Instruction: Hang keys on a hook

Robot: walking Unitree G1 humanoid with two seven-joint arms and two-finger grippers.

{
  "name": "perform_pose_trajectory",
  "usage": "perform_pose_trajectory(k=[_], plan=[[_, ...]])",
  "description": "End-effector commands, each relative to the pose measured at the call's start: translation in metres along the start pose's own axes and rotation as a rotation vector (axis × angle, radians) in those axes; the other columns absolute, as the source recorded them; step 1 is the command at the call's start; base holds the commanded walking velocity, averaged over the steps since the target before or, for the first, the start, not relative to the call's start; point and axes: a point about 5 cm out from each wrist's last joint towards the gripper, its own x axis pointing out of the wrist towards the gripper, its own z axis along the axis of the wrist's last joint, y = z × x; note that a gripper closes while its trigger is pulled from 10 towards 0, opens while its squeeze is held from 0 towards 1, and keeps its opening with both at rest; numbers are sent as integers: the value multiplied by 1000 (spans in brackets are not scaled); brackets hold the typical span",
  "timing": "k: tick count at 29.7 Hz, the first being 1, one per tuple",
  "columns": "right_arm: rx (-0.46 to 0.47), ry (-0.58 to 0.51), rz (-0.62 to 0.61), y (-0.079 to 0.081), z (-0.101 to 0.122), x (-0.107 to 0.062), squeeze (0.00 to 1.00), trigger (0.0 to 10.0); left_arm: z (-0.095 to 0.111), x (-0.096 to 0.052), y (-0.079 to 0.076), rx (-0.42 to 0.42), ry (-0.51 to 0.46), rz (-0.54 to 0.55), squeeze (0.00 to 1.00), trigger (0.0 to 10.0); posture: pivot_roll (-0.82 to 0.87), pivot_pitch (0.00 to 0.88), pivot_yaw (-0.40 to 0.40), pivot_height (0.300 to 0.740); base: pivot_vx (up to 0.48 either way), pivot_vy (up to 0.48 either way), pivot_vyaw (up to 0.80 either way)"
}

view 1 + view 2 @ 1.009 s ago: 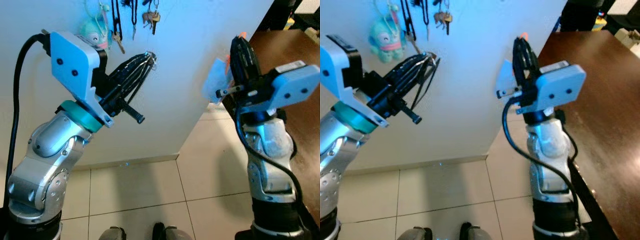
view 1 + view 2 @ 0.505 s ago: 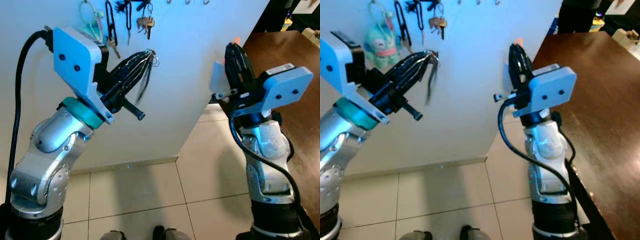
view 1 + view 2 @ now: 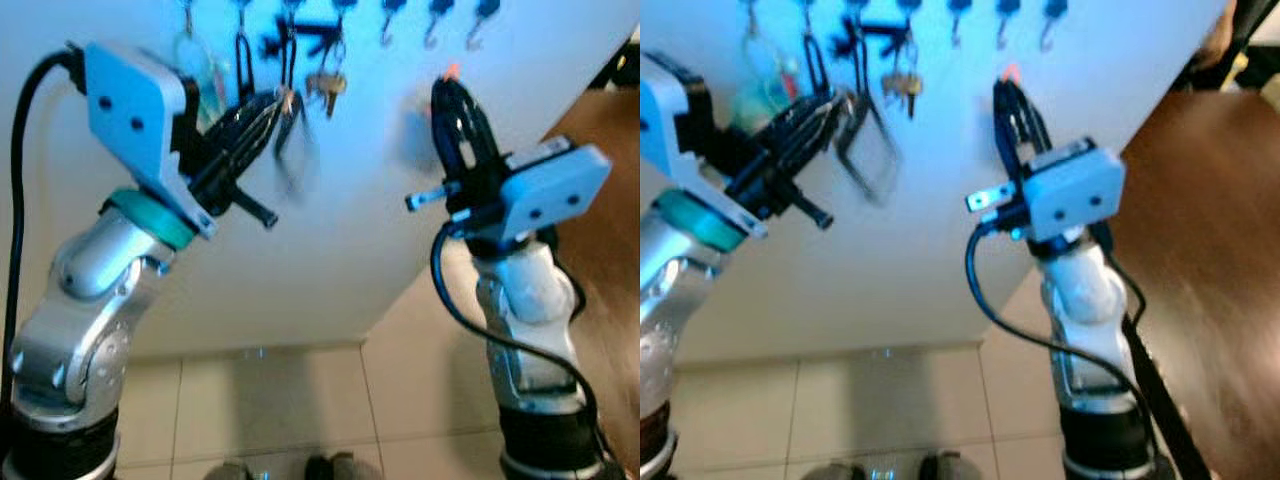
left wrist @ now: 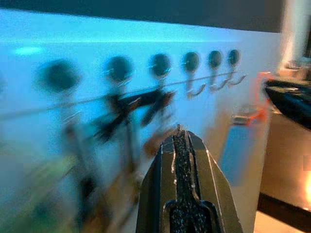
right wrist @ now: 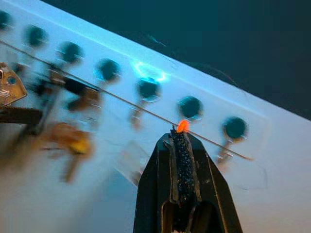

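A row of dark-capped hooks [image 3: 432,18] runs along the top of a white wall. My left gripper [image 3: 278,100] is raised just below them, shut on a metal key ring whose black loop [image 3: 292,150] dangles, blurred. In the left wrist view its fingers [image 4: 179,145] are pressed together, pointing at the hooks [image 4: 194,90]. My right gripper [image 3: 450,82] is also raised near the wall, shut on a small orange-tipped tag [image 5: 182,126] with a pale blurred flap [image 3: 415,125]. Bare hooks [image 5: 228,150] lie just beyond it.
Other keys [image 3: 327,85], black loops and a teal plush toy [image 3: 205,75] hang from the hooks on the left. A dark brown table [image 3: 1200,200] stands to the right. Tiled floor [image 3: 280,400] lies below, with my feet at the bottom edge.
The view has tilted up, bringing the hook row into sight. Both grippers have stayed at about the same height. The black loop under the left gripper swings.
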Motion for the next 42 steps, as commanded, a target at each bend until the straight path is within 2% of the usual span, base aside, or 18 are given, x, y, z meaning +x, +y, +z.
perform_pose_trajectory(k=[1,13,21,23,29,31,33,37,38,42], plan=[[-13,9,-14,-3,-2,-3,0,10000,3,1,-5,-8,-17,-46,0,10000,98,78,1,740,0,0,0],[-42,28,-8,3,-7,-13,0,10000,6,-7,-15,-3,-4,-179,0,10000,102,92,-1,740,0,0,0],[-50,59,-27,6,-13,-22,0,10000,9,-4,-15,14,-14,-185,0,10000,106,92,-2,740,0,0,0],[-67,69,-42,6,-17,-25,0,10000,13,3,-13,25,-32,-177,0,10000,107,93,-1,740,0,0,0],[-76,68,-39,5,-17,-22,0,10000,13,8,-13,30,-39,-166,0,10000,101,95,2,740,0,0,0],[-75,100,-20,7,-23,-17,0,10000,13,10,-12,35,-41,-145,0,10000,101,95,2,740,0,0,0],[-95,182,-4,12,-35,-17,0,10000,12,11,-11,42,-38,-126,0,10000,104,96,-2,740,0,0,0],[-87,214,2,16,-40,-18,0,10000,12,12,-11,43,-35,-118,0,10000,102,96,1,740,0,0,0],[-54,211,6,18,-39,-15,1000,10000,11,13,-10,42,-36,-113,0,10000,101,96,3,740,0,0,0],[-22,192,3,19,-38,-10,1000,10000,11,15,-10,40,-39,-105,0,10000,101,95,3,740,0,0,0]])
